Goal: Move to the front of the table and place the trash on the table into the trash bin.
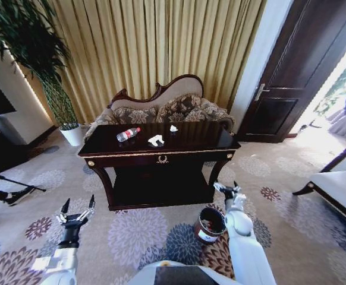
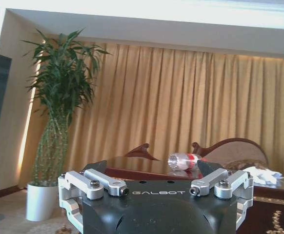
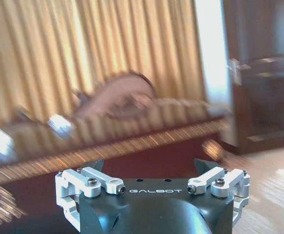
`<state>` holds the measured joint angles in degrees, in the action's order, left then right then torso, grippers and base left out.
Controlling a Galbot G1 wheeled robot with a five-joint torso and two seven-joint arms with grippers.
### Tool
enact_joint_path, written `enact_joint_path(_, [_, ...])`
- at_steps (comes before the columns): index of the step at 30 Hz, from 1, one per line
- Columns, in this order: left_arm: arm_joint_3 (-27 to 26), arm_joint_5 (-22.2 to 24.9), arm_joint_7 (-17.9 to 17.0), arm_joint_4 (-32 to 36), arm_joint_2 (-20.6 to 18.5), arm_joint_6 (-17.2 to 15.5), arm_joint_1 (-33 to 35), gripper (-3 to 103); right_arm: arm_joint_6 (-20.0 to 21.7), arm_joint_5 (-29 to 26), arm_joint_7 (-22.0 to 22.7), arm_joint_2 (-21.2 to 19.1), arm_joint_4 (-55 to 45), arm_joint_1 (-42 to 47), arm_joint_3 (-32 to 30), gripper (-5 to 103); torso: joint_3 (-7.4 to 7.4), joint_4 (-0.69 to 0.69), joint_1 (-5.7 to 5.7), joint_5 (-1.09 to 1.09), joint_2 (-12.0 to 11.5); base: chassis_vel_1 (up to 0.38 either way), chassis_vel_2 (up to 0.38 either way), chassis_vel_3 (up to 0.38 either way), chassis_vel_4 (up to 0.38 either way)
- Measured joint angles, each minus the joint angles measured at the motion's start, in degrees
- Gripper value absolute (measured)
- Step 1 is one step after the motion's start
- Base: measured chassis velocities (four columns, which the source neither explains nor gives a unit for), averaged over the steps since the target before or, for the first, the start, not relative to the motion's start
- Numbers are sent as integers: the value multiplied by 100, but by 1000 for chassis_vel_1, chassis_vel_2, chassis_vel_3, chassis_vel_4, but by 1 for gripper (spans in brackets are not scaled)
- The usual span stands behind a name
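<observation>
Tabletop [image 1: 208, 138] bottle [image 1: 128, 134] lies well beyond left hand [image 1: 76, 209]

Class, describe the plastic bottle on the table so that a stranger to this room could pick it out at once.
Find the wide dark table with gold trim, in front of the patterned sofa and gold curtains. On its top, toward the potted-plant end, lies the bottle on its side. It is clear with a red label, unlike the crumpled white paper scraps beside it.

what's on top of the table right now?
On the table: a clear plastic bottle lying on its side, a crumpled white paper scrap and a smaller white scrap. Both grippers hang empty near table-top height. Nothing seems covered.
</observation>
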<state>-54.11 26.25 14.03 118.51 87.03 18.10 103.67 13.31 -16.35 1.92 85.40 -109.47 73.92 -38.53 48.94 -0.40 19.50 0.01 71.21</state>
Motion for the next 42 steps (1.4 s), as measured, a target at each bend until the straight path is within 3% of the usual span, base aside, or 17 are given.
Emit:
enact_joint_path(3, [-52, -116, -405, 247, -2, -184, -21, 100, 243, -230, -50, -41, -857, 64, 235, 100, 0, 0, 0, -1, 0, 0, 0, 0, 0])
enact_joint_path(7, [-50, -187, -772, 594, -15, -434, -77, 100, 344, -229, -50, -68, -1236, 101, 376, 100, 0, 0, 0, -1, 0, 0, 0, 0, 0])
enact_joint_path(11, [-51, -205, -916, 810, -77, -653, -128, 100, 353, -144, -63, -83, -1284, 137, 413, 100, 0, 0, 0, 0, 0, 0, 0, 0, 0])
enact_joint_path(13, [-40, -202, -1063, 1004, -256, -939, -256, 100, 353, 52, -155, -120, -1265, 180, 393, 100, 0, -1, 0, 0, 0, 0, 0, 0, 0])
enact_joint_path(16, [-36, -198, -1102, 1026, -318, -1017, -295, 100, 353, 165, -187, -142, -1242, 196, 385, 100, 0, -1, 0, 0, 0, 0, 0, 0, 0])
enact_joint_path(19, [-63, -129, -1257, 1171, -546, -1512, -430, 100, 353, 463, -323, -199, -1209, 271, 398, 100, 1, -2, 0, 0, 0, 0, 0, 0, 0])
enact_joint_path(23, [-65, -154, -1276, 1255, -560, -1834, -384, 100, 367, 647, -370, -203, -1208, 330, 481, 100, 0, 1, 1, 0, 0, 0, 0, 0, 0])
enact_joint_path(42, [-98, -241, -1263, 1009, -564, -1797, -384, 100, 355, 835, -461, -102, -1255, 522, 852, 100, 0, 0, 1, 0, 0, 0, 0, 0, 0])
